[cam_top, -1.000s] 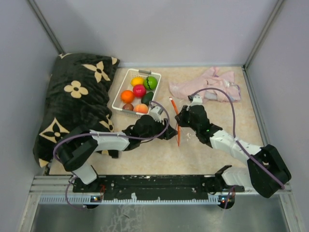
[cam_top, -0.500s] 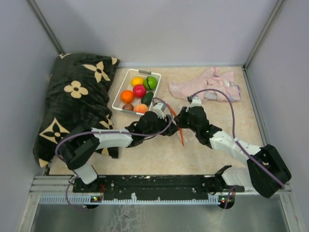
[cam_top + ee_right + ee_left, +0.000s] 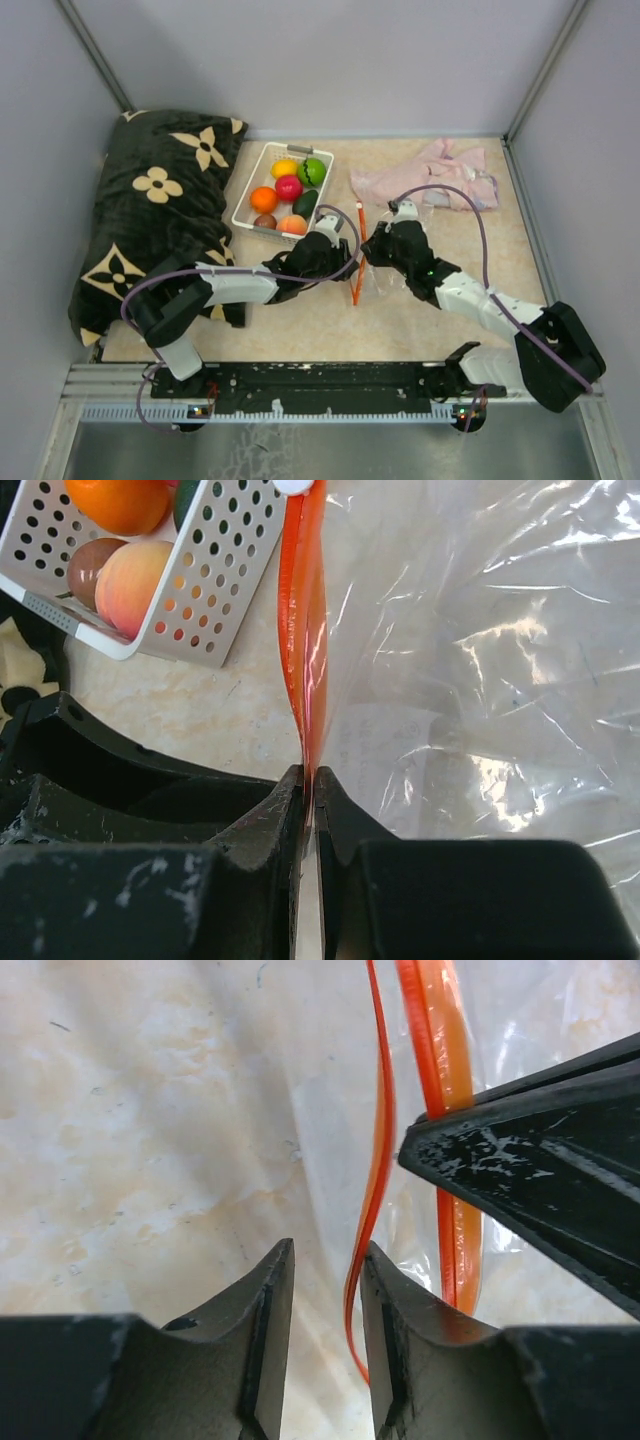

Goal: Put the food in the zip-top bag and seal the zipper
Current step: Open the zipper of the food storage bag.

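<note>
Right wrist camera: the zipper [image 3: 305, 630] drops out of sight between the right fingers [image 3: 265, 870]. The bag [image 3: 480, 680] spills past the right edge, and the basket [image 3: 190, 580] is cropped at the corner, so only a few fruit [image 3: 125, 580] show. Left wrist camera: the zipper runs off the top, one stretch tucked behind the right fingers, its lower end lost at the left fingers [image 3: 400, 1360]. From above, the bag nearly vanishes against the table [image 3: 300, 320], and both sets of fingers are too small to read.

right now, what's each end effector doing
left end effector: open, one zipper lip between its jaws
right end effector: shut on the zipper
</note>
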Controlling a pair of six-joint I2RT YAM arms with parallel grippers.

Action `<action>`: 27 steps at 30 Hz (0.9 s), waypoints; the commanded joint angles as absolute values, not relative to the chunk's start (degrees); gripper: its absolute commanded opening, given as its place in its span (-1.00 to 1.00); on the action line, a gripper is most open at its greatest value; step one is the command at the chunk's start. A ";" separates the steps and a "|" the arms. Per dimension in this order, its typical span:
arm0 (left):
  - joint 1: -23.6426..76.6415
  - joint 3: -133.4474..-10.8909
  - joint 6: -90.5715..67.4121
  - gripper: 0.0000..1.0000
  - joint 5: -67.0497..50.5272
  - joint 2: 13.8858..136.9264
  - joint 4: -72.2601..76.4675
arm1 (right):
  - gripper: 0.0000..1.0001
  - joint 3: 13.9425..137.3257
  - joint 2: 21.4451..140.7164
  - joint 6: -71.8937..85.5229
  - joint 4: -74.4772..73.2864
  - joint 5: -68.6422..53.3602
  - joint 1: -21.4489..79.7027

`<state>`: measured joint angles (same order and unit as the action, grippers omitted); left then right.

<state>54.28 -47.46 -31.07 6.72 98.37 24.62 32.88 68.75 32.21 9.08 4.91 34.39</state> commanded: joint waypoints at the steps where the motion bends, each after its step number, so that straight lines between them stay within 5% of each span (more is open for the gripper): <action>1: 54.37 -48.17 -29.38 -0.28 10.57 97.08 22.86 | -0.82 35.58 67.06 32.50 9.74 6.29 34.98; 18: 53.37 -49.67 -29.64 -0.45 7.13 99.19 25.92 | -0.83 36.91 66.18 31.49 9.53 -0.44 35.20; 24: 52.92 -49.34 -27.69 -0.98 9.56 96.10 23.79 | -0.82 36.70 63.12 30.24 5.74 2.58 35.23; 27: 53.07 -49.01 -26.01 -1.00 10.28 93.74 21.50 | -0.80 36.94 61.80 29.45 3.42 4.67 35.18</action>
